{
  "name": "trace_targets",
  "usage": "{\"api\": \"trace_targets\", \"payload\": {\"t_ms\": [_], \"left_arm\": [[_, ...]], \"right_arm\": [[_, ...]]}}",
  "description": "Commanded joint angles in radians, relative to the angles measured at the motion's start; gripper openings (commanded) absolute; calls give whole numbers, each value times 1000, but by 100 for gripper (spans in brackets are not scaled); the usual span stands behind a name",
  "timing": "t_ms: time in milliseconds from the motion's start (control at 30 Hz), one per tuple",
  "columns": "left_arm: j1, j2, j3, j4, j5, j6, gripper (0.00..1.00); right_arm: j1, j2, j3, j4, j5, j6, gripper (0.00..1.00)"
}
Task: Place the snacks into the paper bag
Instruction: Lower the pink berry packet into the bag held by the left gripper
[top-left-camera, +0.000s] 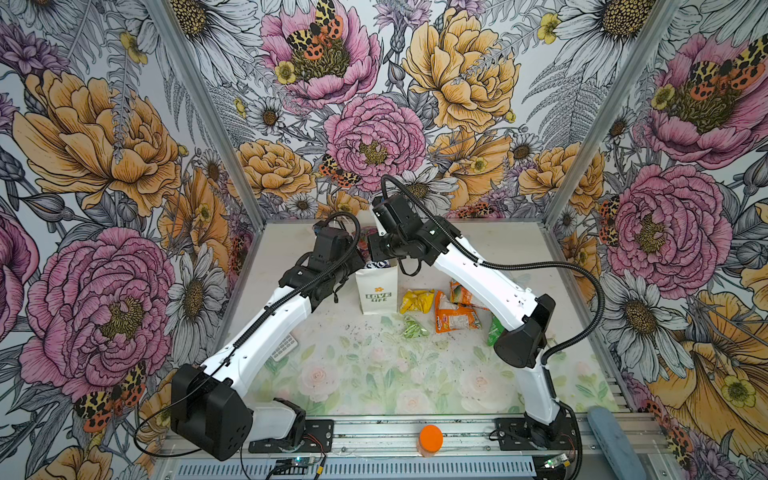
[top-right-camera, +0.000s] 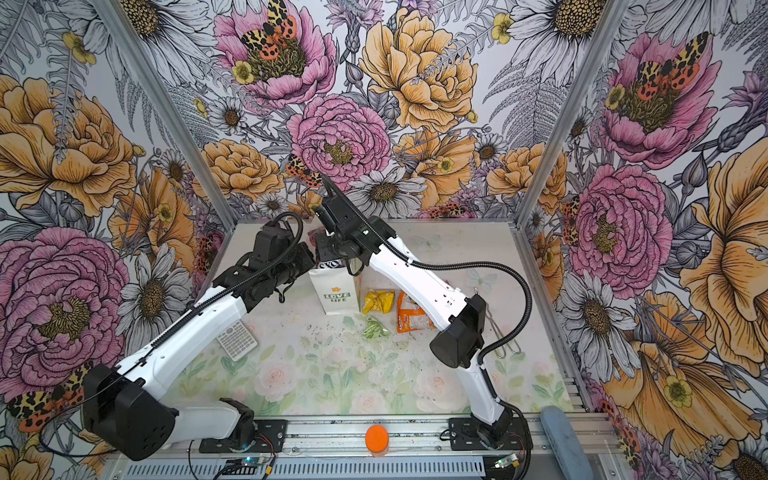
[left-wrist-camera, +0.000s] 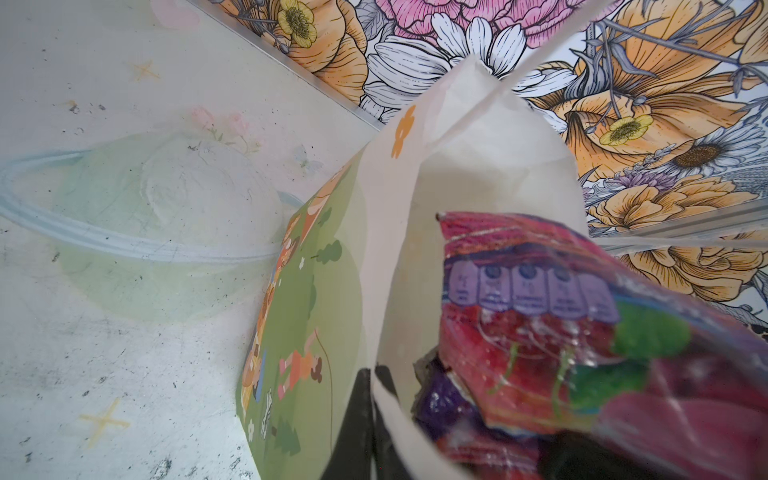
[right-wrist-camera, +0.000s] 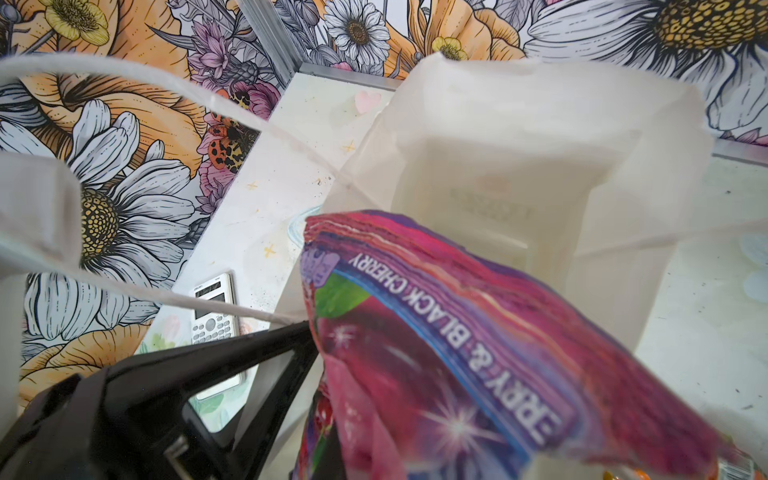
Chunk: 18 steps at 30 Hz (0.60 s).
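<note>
white paper bag (top-left-camera: 376, 297), purple packet (right-wrist-camera: 478, 353), yellow packet (top-left-camera: 417, 301)

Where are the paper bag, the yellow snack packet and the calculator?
paper bag (top-left-camera: 377, 296), in a top view, on the green print of its front face.
yellow snack packet (top-left-camera: 417, 301), in a top view, on its crumpled middle.
calculator (top-right-camera: 237, 340), in a top view, on its keypad.

We see two arms, white shells w/ black joint housings: left arm (top-left-camera: 270, 328), right arm (top-left-camera: 486, 280). Black ribbed conduit (top-left-camera: 523, 264) loops off the right one; a thinner conduit (top-left-camera: 249, 332) hugs the left. Small dark screw holes (top-left-camera: 515, 300) dot the white links. Black base plates (top-left-camera: 320, 430) at near edge. Left gripper (left-wrist-camera: 372, 376): black, tapered fingers (left-wrist-camera: 359, 415).
</note>
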Motion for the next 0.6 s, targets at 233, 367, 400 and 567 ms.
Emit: {"api": "trace_targets", "payload": {"t_ms": [233, 367, 400, 567], "left_arm": [[5, -3, -16, 9, 25, -11, 0], [6, -6, -17, 8, 23, -9, 0], [6, -6, -18, 10, 23, -9, 0], [7, -3, -16, 8, 25, -8, 0]], "right_arm": [[7, -59, -9, 35, -3, 33, 1], [7, -60, -9, 35, -2, 34, 15], [7, -62, -9, 35, -2, 35, 19], [7, -64, -9, 35, -2, 35, 29]]}}
